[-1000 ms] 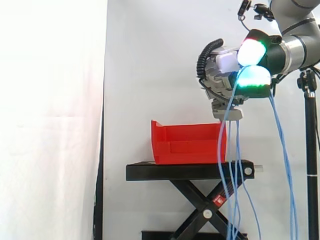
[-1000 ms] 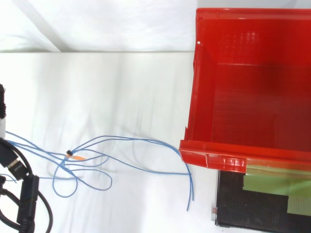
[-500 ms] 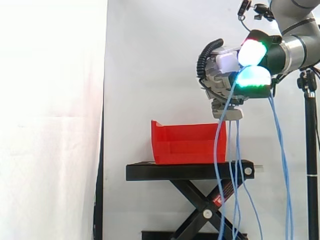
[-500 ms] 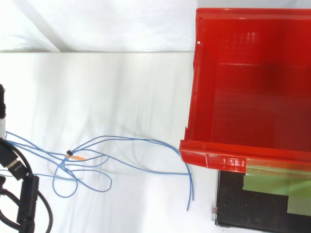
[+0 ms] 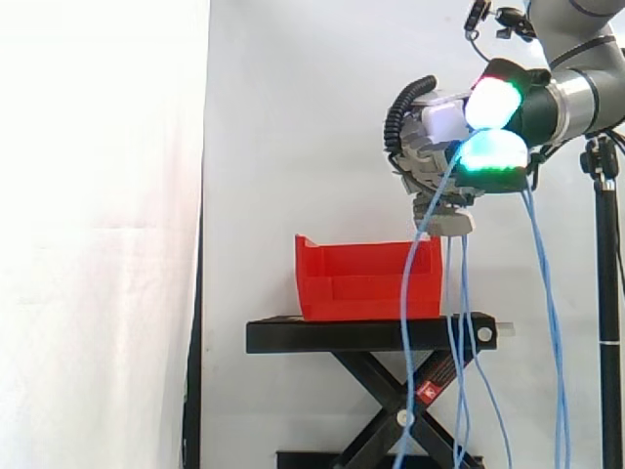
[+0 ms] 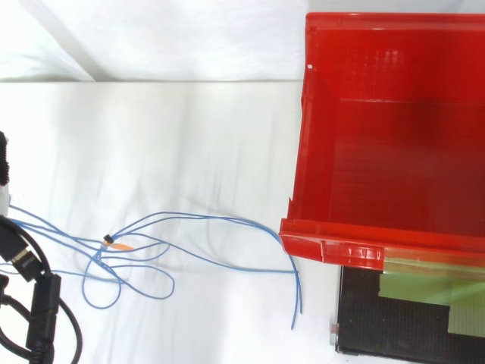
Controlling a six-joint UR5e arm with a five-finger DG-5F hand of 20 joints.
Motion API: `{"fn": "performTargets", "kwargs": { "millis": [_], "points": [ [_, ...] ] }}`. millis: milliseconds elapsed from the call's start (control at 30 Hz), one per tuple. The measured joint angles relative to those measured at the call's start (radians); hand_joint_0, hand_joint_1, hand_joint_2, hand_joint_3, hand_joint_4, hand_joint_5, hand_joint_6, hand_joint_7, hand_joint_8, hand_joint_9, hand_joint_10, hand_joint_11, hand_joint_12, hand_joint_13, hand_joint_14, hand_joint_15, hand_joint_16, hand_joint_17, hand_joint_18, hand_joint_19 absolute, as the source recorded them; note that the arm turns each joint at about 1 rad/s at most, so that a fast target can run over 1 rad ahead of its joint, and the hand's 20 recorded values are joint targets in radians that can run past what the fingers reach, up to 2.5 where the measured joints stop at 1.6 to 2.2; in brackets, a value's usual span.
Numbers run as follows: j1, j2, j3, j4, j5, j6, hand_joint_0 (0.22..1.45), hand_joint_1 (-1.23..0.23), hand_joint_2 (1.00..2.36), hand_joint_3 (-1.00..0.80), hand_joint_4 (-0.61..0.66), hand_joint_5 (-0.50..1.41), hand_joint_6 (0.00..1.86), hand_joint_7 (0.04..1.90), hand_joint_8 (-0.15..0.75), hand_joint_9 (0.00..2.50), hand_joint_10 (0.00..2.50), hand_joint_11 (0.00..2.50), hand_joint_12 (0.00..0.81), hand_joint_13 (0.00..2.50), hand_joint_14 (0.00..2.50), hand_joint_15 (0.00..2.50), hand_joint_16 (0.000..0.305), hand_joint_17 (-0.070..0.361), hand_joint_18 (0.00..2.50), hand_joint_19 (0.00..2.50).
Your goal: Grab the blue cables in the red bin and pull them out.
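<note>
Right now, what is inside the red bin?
Only bare floor shows in the red bin; the blue cables hang outside from the hand. Its right end is cut off.

Side view looks level across at the red bin [image 5: 366, 283] from farther back; top view looks straight down, closer, sharing bin and blue cables [image 6: 212, 217].

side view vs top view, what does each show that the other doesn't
Side view: the hand, raised above the right end of the red bin, fingers curled round the blue cables, which hang down past the black stand and its crossed legs. Top view: the bin's inner floor and a small orange tie on the cables. Both: the bin and the cables, which are outside it.
</note>
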Motion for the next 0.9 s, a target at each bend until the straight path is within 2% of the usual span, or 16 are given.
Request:
{"fn": "performTargets", "kwargs": {
  "millis": [233,767,833,900],
  "points": [
    [0.000,0.000,0.000,0.000,0.001,0.000,0.91,-1.02,1.00,-1.00,0.28,0.86,0.55,0.59,0.270,1.32,0.02,1.57,0.319,1.44,0.76,1.35,0.044,0.099,0.84,1.04],
    [0.000,0.000,0.000,0.000,0.001,0.000,0.97,-1.03,1.00,-1.00,0.26,0.82,0.68,0.55,0.271,1.32,0.02,1.56,0.314,1.43,0.77,1.35,0.043,0.097,0.84,1.05],
    [0.000,0.000,0.001,0.000,0.001,0.000,0.97,-1.03,1.00,-1.00,0.26,0.79,0.81,0.48,0.273,1.32,0.02,1.57,0.325,1.43,0.77,1.35,0.043,0.098,0.84,1.05],
    [0.000,0.000,0.002,-0.001,0.001,0.000,0.97,-1.03,1.00,-0.97,0.26,0.78,0.85,0.46,0.272,1.32,0.01,1.56,0.317,1.43,0.77,1.35,0.043,0.098,0.84,1.04]
  ]
}}
